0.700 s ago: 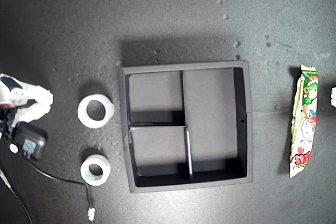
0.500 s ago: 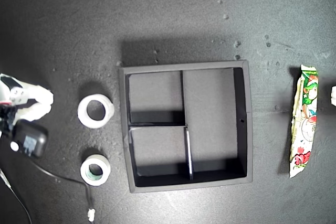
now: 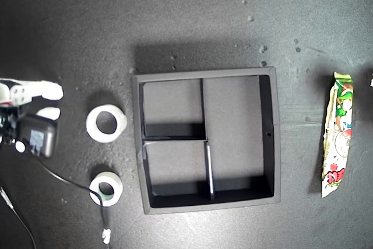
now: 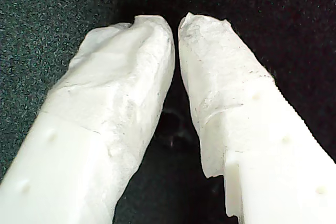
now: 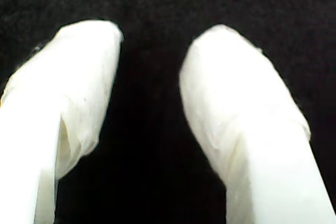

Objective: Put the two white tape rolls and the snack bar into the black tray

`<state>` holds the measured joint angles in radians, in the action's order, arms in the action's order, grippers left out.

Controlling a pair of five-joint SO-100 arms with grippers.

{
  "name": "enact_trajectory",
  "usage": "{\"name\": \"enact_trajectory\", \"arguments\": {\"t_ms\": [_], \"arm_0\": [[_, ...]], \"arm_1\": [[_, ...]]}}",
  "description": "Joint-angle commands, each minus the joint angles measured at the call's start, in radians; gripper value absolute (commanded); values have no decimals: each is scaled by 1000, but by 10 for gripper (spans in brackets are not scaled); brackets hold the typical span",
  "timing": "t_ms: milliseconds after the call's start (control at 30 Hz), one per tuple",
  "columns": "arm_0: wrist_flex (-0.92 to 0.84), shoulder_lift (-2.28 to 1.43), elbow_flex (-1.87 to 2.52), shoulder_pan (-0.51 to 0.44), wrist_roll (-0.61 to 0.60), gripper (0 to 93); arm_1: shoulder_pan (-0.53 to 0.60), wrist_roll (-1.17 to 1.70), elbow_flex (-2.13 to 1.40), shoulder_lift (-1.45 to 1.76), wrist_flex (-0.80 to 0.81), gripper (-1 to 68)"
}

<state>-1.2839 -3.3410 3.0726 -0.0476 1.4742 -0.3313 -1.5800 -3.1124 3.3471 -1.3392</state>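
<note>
Tape rolls: two white hollow rings [image 3: 106, 123] [image 3: 105, 188], light, stiff; pinch across wall.
First gripper [image 4: 176, 24]: nearly closed, empty.
Second gripper [image 5: 152, 38]: parted, empty.

Dark matte table [image 3: 192, 21], finely speckled, filling the whole exterior view. Scattered pale crumbs or specks [image 3: 250, 18] toward the exterior view's upper right, with further specks [image 3: 173, 59] near the view's centre, above mid-height. Thin black cable [image 3: 70, 182] running across the table at the exterior view's lower left, ending in a small white connector [image 3: 105, 236] at the bottom edge. Same dark, grainy surface visible as background in both wrist views.
</note>
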Motion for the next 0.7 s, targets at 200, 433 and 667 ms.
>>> {"name": "enact_trajectory", "arguments": {"t_ms": [200,433,667], "arm_0": [[227,-43,-114,-120,-222,109],[249,-35,-252,-161,-342,119],[339,241,-377,-178,-341,126]], "arm_1": [[51,166,-12,2,71,93],[6,34,-12,2,239,76],[72,341,-12,2,402,320]]}}
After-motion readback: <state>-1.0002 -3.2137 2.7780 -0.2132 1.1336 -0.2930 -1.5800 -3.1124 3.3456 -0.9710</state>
